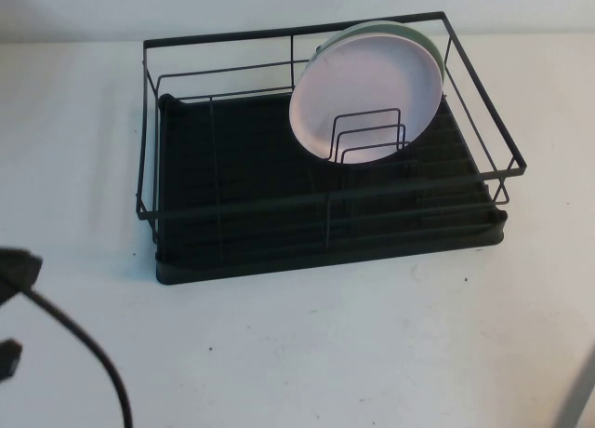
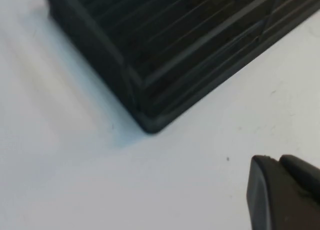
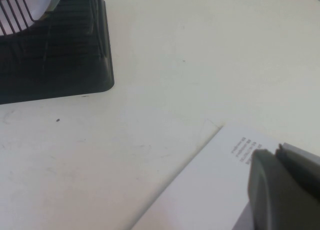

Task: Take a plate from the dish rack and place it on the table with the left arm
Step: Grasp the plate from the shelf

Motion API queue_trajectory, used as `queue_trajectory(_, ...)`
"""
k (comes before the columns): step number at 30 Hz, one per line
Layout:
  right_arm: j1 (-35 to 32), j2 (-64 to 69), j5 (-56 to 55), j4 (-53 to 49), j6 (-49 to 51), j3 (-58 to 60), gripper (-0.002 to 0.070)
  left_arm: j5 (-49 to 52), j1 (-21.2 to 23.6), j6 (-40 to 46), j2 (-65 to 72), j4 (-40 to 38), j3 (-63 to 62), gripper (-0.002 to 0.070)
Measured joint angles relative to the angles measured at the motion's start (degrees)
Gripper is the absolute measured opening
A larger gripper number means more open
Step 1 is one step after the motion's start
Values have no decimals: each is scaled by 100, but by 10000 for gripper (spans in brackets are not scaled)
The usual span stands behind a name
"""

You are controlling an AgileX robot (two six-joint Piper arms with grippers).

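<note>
Nothing is done yet: the round pale pink matte plate (image 1: 364, 86) stands upright in the black wire dish rack (image 1: 316, 209), far from the left gripper (image 2: 282, 195) (shut, empty) over the white table (image 1: 353, 344). The right gripper (image 3: 285, 190) sits parked, likewise shut and empty.

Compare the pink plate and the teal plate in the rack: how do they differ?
The pink plate stands in front with its whole face showing; the teal plate sits behind it, only an upper rim sliver visible. Both lean on edge in the dish rack. The left gripper hovers over the table near the rack's corner, the right gripper over white paper.
</note>
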Motion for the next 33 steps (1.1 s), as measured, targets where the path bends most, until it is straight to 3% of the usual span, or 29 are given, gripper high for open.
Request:
queue_trajectory(5, 0, 0, 0, 0, 0, 0, -18, 334, 0, 1380, 1353, -562, -1462, -4)
queue_trajectory(10, 0, 0, 0, 0, 0, 0, -18, 356, -39, 1911, 2580, -836, -2411, -3)
queue_trajectory(13, 0, 0, 0, 0, 0, 0, -18, 345, -289, 2120, 3229, -861, -2913, 4)
queue_trajectory(18, 0, 0, 0, 0, 0, 0, -18, 240, -786, 2469, 4230, -877, -3627, 123)
queue_trajectory(24, 0, 0, 0, 0, 0, 0, -18, -308, -1441, 3535, 5272, -877, -4345, 379)
queue_trajectory(27, 0, 0, 0, 0, 0, 0, -18, -878, -1681, 3684, 5652, -898, -4580, 410)
queue_trajectory(33, 0, 0, 0, 0, 0, 0, -18, -1646, -1892, 3746, 6326, -1102, -4925, 388)
